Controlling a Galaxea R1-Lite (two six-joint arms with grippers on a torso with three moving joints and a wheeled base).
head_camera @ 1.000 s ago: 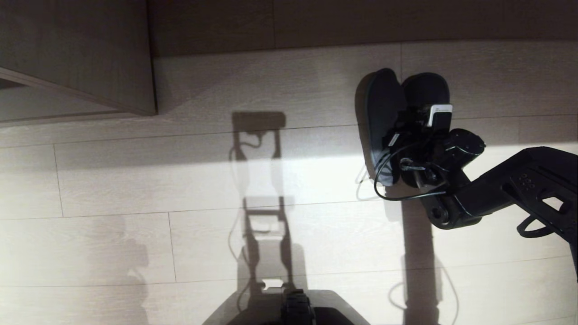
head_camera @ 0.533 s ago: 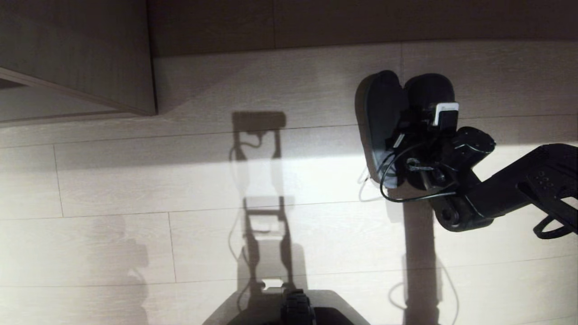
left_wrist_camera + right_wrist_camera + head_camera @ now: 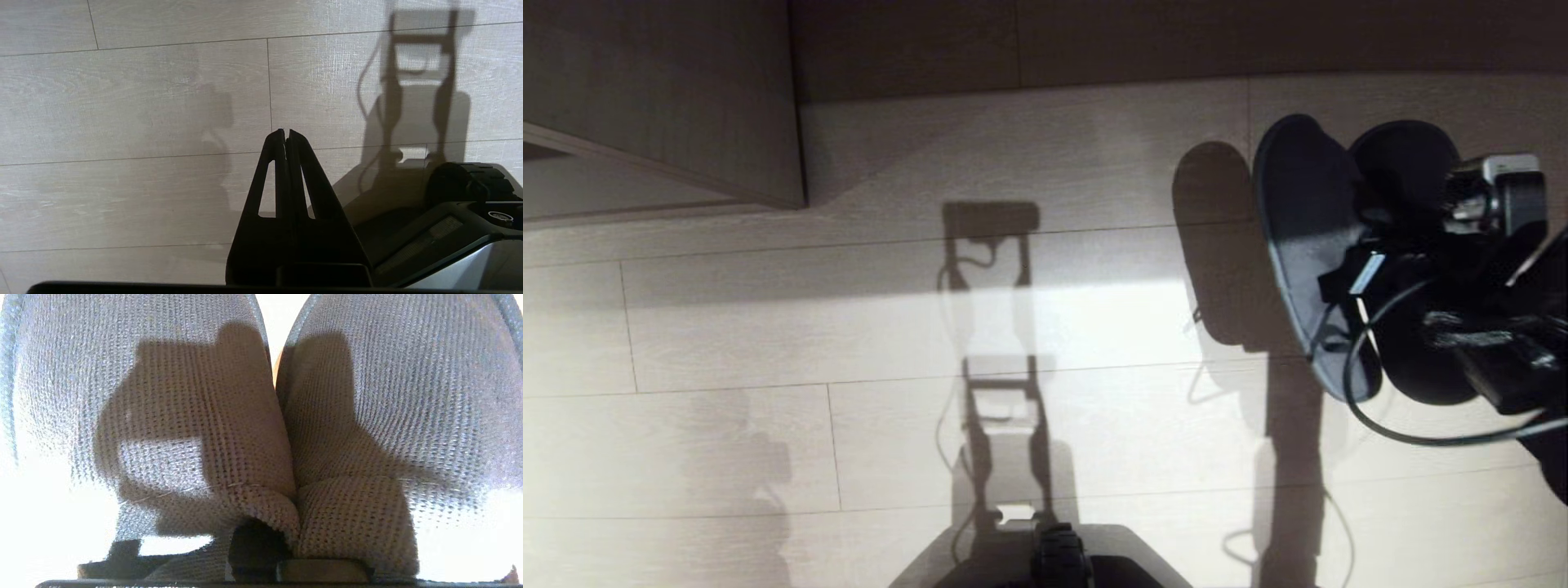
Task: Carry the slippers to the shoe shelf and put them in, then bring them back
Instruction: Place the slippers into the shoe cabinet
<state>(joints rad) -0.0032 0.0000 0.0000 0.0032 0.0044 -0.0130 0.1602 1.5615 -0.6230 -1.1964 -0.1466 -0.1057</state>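
A: Starting at the upper left of the head view, a wood-grain cabinet corner (image 3: pixel 686 106) juts in, its edge cut off by the frame, and a dark wall band (image 3: pixel 1176 37) runs along the top.

B: Centre frame, pale plank floor (image 3: pixel 768 327) with a bright strip of light across it, and the robot's own shadow (image 3: pixel 1001 359) stretching up the middle. At the bottom edge, the dark base (image 3: pixel 1058 563) pokes in.

A: The left gripper (image 3: pixel 286 136) shows only in its wrist view, pointing at the floor beside the base, both fingers pressed flat together, holding nothing.

B: Now the right side of the head view! The right gripper (image 3: pixel 1388 269) is high and close to the camera, arm mostly cut off by the right edge, a cable (image 3: pixel 1372 408) looping below it.

A: And it's clamped tight on the slippers (image 3: pixel 1307 245), the pair hanging side by side, soles facing down, clear of the floor and throwing a shadow (image 3: pixel 1217 237) beside them.

B: The right wrist view fills up with grey knit fabric (image 3: pixel 204 416), both slippers bunched together where the jaws pinch them. The fingertips themselves are buried under cloth, hard to make out.

A: Glare washes out the lower corners there.
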